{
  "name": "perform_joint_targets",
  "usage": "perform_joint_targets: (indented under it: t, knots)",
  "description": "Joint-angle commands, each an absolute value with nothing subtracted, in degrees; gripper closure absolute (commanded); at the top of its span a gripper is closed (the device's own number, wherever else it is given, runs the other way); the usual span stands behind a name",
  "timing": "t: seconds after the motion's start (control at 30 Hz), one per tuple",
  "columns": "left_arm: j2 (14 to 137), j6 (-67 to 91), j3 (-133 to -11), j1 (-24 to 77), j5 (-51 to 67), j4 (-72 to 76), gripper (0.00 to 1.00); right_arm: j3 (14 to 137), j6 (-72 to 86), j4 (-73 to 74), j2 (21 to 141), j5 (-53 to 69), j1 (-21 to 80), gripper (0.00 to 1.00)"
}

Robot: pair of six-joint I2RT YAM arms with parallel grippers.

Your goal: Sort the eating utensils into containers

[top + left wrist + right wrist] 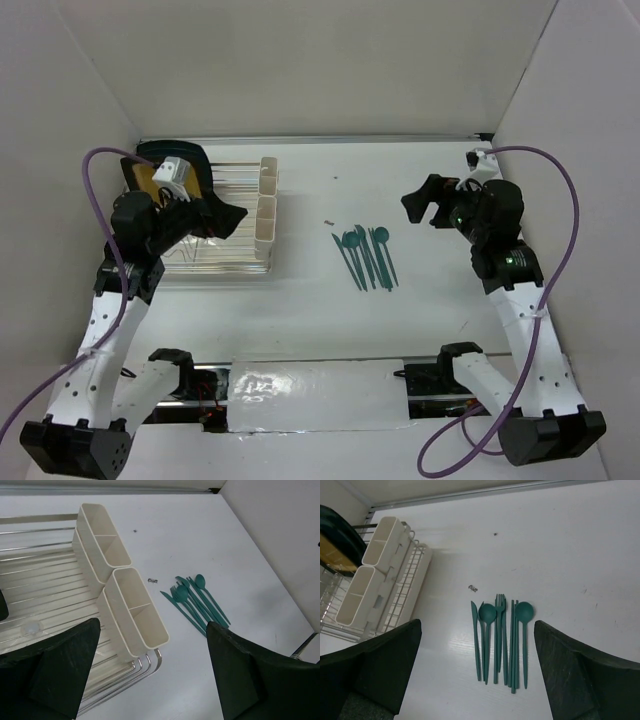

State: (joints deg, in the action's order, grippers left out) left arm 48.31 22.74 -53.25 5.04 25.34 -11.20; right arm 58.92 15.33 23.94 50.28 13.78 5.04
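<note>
The eating utensils (366, 257) are slim teal spoons, forks and knives lying side by side in a loose bundle on the white table, right of centre. They also show in the left wrist view as the utensils (195, 600) and in the right wrist view as the utensils (500, 635). Two cream-white containers (266, 215) hang end to end on the right side of the wire rack; both containers (137, 607) are open-topped and look empty. My left gripper (225, 220) hovers open beside them. My right gripper (420, 205) hangs open, right of the utensils, holding nothing.
A clear wire dish rack (215, 255) fills the left of the table, with a dark plate (160, 175) with an orange centre standing at its far left. A small dark speck (328, 219) lies between rack and utensils. White walls enclose three sides.
</note>
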Motion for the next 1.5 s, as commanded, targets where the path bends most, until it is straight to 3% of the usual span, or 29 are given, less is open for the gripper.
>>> perform_joint_targets:
  t: [0.0,0.1,0.13,0.17,0.33,0.53,0.57,0.6,0.87,1.1,1.33,1.47]
  knots:
    - [50.2,23.8,-56.3,4.7,23.6,-11.5,0.00,59.0,13.3,24.0,50.4,13.5,6.2,0.00]
    - [50.0,24.6,-54.8,4.0,25.6,-10.2,0.00,57.6,13.7,24.0,52.8,12.9,6.9,0.03]
    - [49.9,24.4,-54.7,3.8,26.1,-9.5,0.00,56.4,13.7,24.0,54.4,12.9,7.3,0.13]
    - [50.1,24.4,-54.6,3.6,26.7,-9.3,0.00,56.3,13.8,24.0,55.4,12.4,8.1,0.15]
    - [51.6,23.4,-54.8,1.9,28.7,-9.7,0.00,52.7,15.6,20.0,58.9,9.9,11.9,0.16]
    - [53.7,23.0,-55.5,1.7,30.1,-10.5,0.00,50.2,16.9,18.7,64.7,-0.4,19.7,0.12]
    - [54.1,22.9,-55.5,1.8,30.2,-10.6,0.00,50.2,17.6,18.2,66.5,-3.0,21.5,0.02]
    - [54.1,22.9,-55.7,1.7,30.3,-10.6,0.00,50.2,17.8,18.2,67.3,-3.9,22.1,0.00]
    - [53.7,23.8,-55.4,0.8,29.8,-10.2,0.00,49.0,19.3,16.3,69.6,-9.2,27.5,0.00]
    - [52.4,23.5,-54.4,0.9,29.4,-9.3,0.00,49.0,18.9,14.4,75.9,-13.8,29.0,0.19]
    - [52.7,23.6,-54.6,0.9,29.2,-9.4,0.00,50.1,17.3,13.1,82.3,-18.9,27.6,0.24]
    - [53.3,23.6,-54.8,0.8,30.2,-9.5,0.00,48.9,16.5,10.5,83.3,-15.7,24.6,0.39]
